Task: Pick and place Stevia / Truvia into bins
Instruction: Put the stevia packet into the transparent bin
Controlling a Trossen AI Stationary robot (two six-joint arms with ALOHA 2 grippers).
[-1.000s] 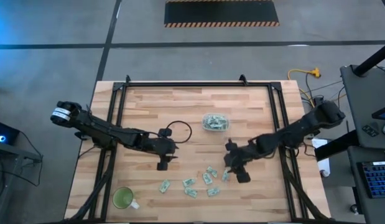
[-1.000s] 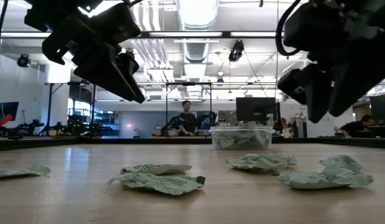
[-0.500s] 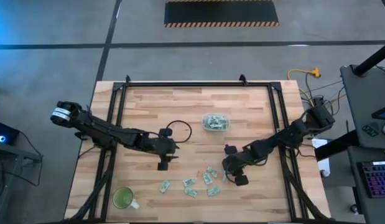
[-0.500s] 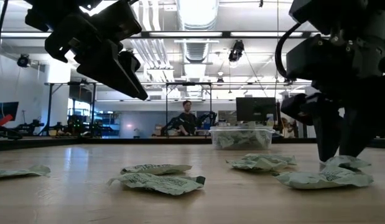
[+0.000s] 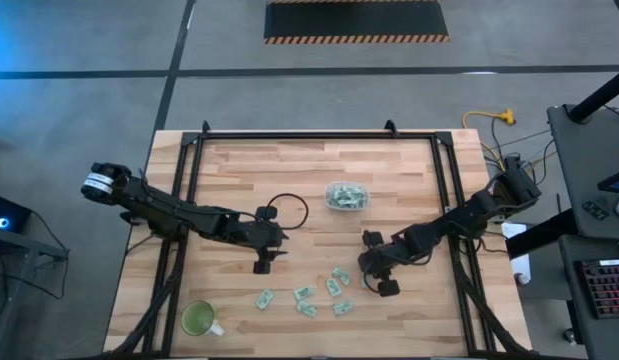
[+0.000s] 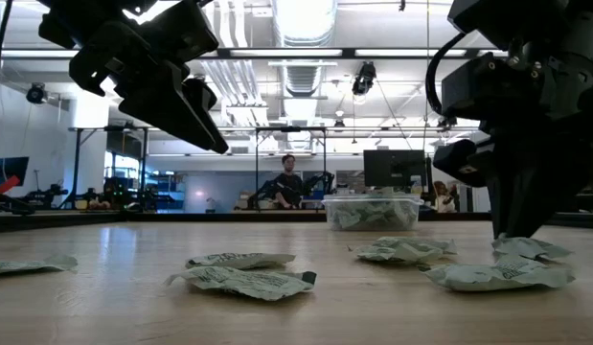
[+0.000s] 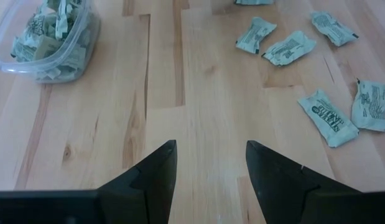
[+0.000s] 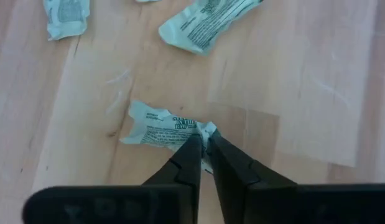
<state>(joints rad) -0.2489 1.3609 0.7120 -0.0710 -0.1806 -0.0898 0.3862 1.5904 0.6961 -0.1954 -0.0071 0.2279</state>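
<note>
The clear tub [image 7: 46,40] holds a heap of sachets. The right gripper [image 8: 204,144] pinches the edge of one sachet [image 8: 164,129] between nearly closed jaws, down at the table; the left gripper [image 7: 211,163] hovers with jaws spread over bare wood.

Both arms are dark, nearly black, built of chunky jointed segments. The left arm [image 5: 179,213] ends at the frame's left in a round base joint with a white band [image 5: 95,183]. A thin black cable [image 5: 289,210] loops beside its wrist. Each claw has two smooth, matte black, tapering fingers [image 7: 156,173].
</note>
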